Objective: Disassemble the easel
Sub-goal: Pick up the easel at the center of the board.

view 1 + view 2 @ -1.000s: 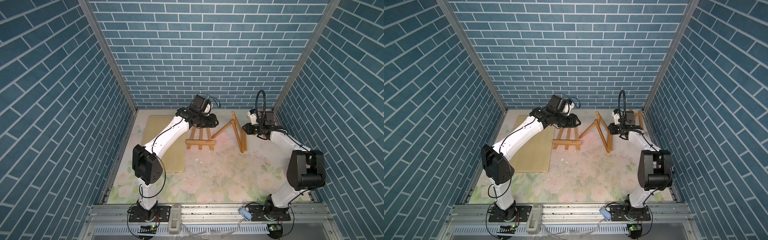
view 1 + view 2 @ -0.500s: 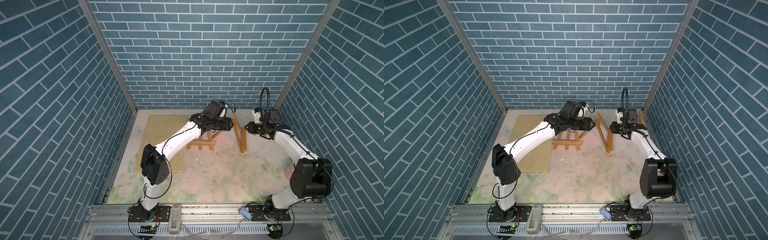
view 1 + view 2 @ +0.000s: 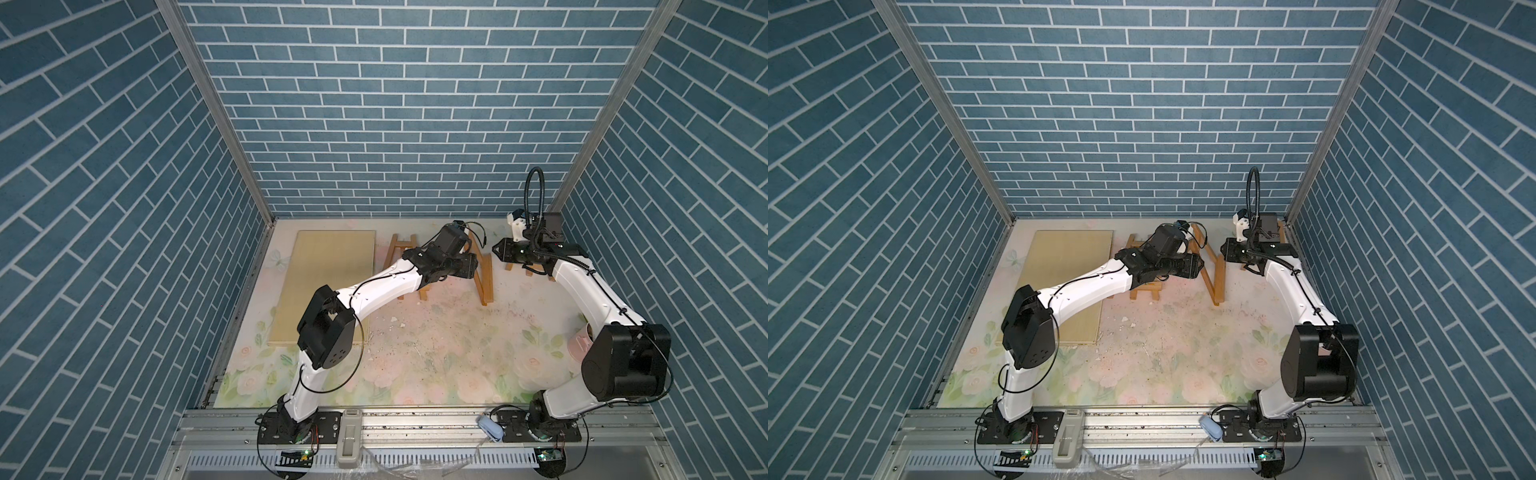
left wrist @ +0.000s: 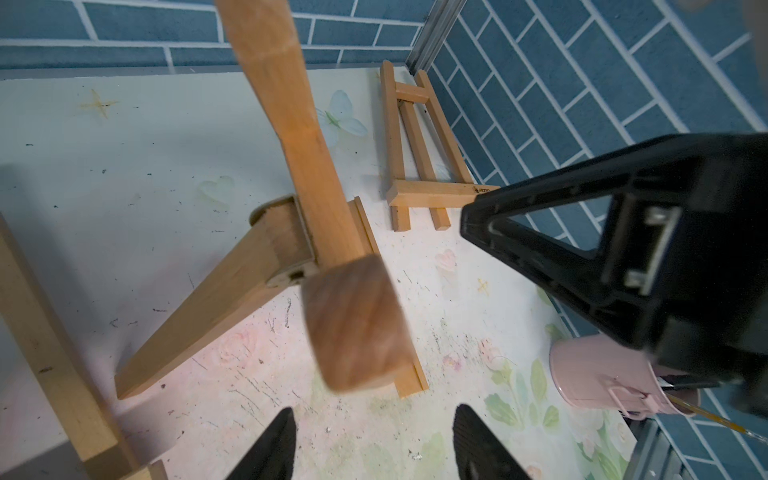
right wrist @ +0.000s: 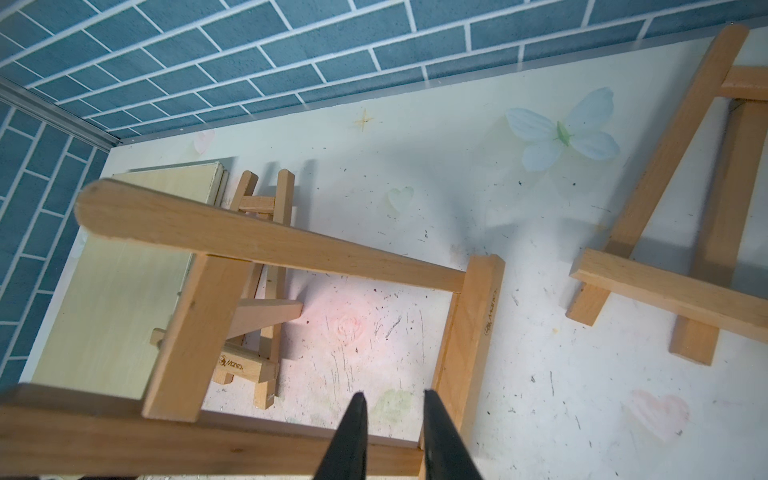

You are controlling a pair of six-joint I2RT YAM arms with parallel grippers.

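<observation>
The large wooden easel (image 3: 487,286) (image 3: 1219,286) stands at the back of the table between my two arms. In the left wrist view its blurred top end (image 4: 353,324) lies just ahead of my left gripper (image 4: 374,419), which is open with nothing between its fingers; the rear leg (image 4: 216,299) slants down to the mat. In both top views the left gripper (image 3: 475,266) sits against the easel's left side. My right gripper (image 5: 394,397) (image 3: 496,249) hovers at the easel's right side, jaws a narrow gap apart over bare mat, beside the frame's bar (image 5: 469,332).
A small easel (image 3: 401,249) lies partly under my left arm. Another small easel (image 4: 419,158) lies by the right wall behind my right arm. A pale wooden board (image 3: 328,282) lies at the left. A pink cup (image 4: 602,378) stands near the right wall.
My left arm has swung right from the small easel to the large easel, and its jaws have widened. The right arm has hardly moved.
</observation>
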